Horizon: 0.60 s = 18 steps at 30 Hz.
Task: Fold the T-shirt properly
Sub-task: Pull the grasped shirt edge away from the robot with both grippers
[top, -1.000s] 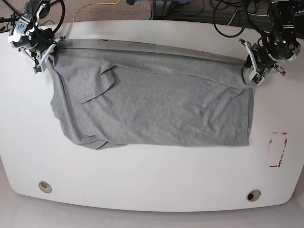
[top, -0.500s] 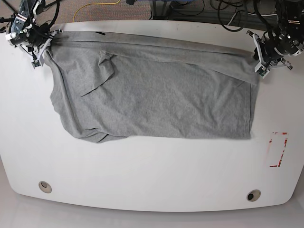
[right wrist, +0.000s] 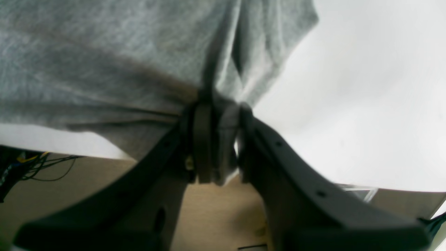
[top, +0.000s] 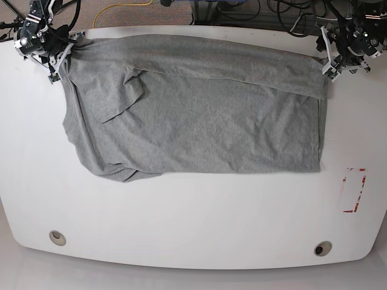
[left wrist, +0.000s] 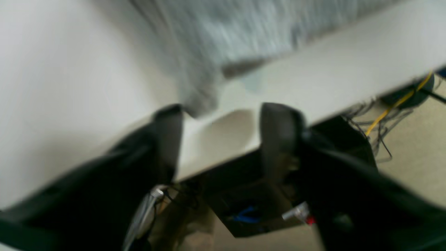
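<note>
- I read the T-shirt as spread flat on the white desk, plain grey side up, its far edge close to the desk's far rim.
- Right claw: narrow, pinching a bunched corner of the T-shirt. In the base view this claw sits at the garment's far corner, beside the desk's far rim.
- Left claw: jaws stand wide apart with nothing clamped between them; the blurred T-shirt hem lies just beyond the tips. In the base view this claw sits touching or just beside the other far corner; I cannot tell which.
- My judgement: both claws have just laid the far edge down and are letting go, the left one first, giving a clean base line for folding.
- Risk, as I judge it: with one corner unclamped, any pull by the right claw alone may skew the cloth. The creased flap near the right claw needs smoothing.
- A red-marked rectangle lies on the desk, apart from the T-shirt.
</note>
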Each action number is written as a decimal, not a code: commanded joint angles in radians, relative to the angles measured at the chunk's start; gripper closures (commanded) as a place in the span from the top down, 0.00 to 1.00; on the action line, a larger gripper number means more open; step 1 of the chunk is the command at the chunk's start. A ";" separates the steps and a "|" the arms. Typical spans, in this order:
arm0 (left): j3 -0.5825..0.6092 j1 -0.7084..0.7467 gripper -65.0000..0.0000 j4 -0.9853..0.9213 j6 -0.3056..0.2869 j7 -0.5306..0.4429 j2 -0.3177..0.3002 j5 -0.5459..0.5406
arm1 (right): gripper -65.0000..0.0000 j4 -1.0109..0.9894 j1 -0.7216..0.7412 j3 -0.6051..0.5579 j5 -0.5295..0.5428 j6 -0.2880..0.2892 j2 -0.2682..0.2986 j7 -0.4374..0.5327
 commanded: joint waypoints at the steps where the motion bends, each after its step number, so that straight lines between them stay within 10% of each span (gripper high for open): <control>1: -0.010 0.011 0.62 0.029 0.002 -0.009 -0.015 -0.001 | 0.19 0.026 -0.004 0.007 -0.002 -0.002 0.013 0.004; 13: -0.068 0.020 0.75 0.127 -0.026 0.046 -0.016 -0.004 | 0.91 0.214 -0.046 0.009 0.007 -0.002 0.007 -0.001; 18: -0.112 -0.046 0.75 0.134 -0.035 0.084 -0.008 -0.002 | 0.93 0.250 -0.034 0.028 0.007 -0.002 -0.027 -0.021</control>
